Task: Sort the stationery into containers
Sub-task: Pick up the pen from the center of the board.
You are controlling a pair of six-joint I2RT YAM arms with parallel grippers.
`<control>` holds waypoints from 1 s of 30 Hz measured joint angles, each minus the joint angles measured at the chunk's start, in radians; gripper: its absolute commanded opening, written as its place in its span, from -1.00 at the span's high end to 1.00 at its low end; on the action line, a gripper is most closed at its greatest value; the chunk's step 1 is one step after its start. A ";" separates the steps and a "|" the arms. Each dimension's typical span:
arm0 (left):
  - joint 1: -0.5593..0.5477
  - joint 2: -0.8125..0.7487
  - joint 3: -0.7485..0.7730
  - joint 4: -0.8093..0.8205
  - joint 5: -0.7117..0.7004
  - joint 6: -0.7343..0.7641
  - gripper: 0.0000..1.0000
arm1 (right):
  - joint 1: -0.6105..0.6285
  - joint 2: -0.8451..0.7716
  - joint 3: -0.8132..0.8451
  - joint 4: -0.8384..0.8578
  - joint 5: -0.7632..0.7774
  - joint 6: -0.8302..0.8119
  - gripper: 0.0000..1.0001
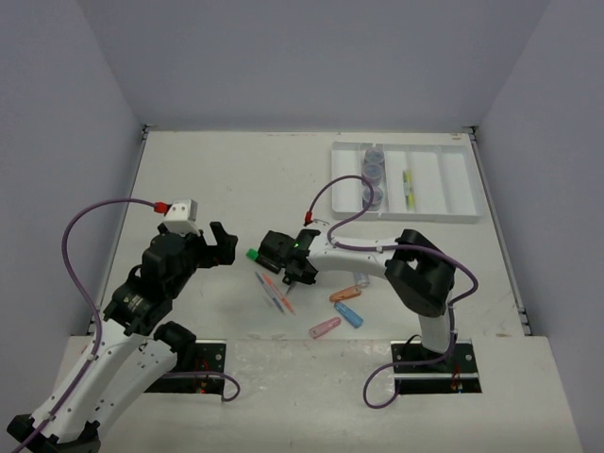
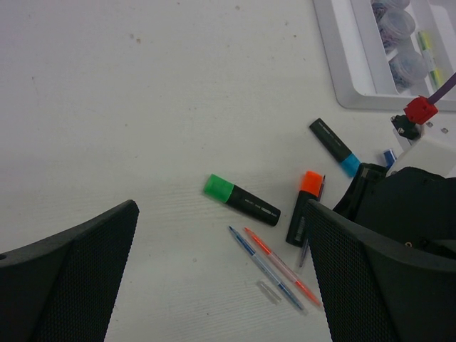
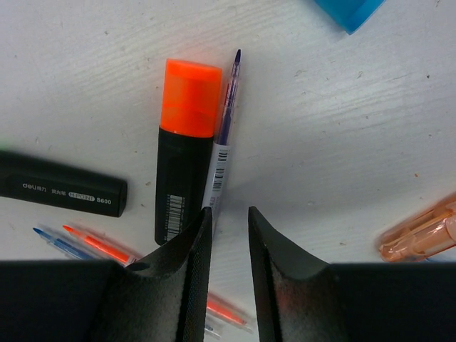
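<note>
In the right wrist view an orange-capped highlighter (image 3: pixel 184 153) and a thin purple pen (image 3: pixel 222 146) lie side by side. My right gripper (image 3: pixel 229 214) is low over them, its jaws a narrow gap apart with bare table between; the left fingertip sits on the pen's near end. A green-capped highlighter (image 2: pixel 242 199), a blue-capped highlighter (image 2: pixel 335 147), a blue pen (image 2: pixel 265 268) and an orange pen (image 2: pixel 283 267) lie nearby. My left gripper (image 2: pixel 221 285) hangs wide open off to the left of them, holding nothing. The white tray (image 1: pixel 462 203) at the back right holds the jars (image 1: pixel 374 175).
Orange (image 1: pixel 344 294), blue (image 1: pixel 349 313) and pink (image 1: pixel 325 327) capsule pieces lie in front of the right arm, with a small bottle (image 1: pixel 361 279) beside them. A yellow-green marker (image 1: pixel 409 189) lies in a middle tray compartment. Walls close in the table on three sides.
</note>
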 measured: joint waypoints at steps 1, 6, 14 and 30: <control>0.000 0.000 0.000 0.000 0.000 0.000 -1.00 | -0.004 0.001 0.002 0.000 0.001 0.000 0.46; -0.001 0.000 0.000 0.000 0.000 0.000 -1.00 | -0.019 0.013 0.005 0.007 0.013 0.000 0.44; -0.007 0.004 0.000 0.002 0.000 0.000 -1.00 | -0.022 0.037 0.014 0.033 0.013 -0.004 0.44; -0.012 0.006 0.000 0.001 -0.012 -0.001 -1.00 | -0.022 0.055 0.012 0.066 0.012 0.030 0.94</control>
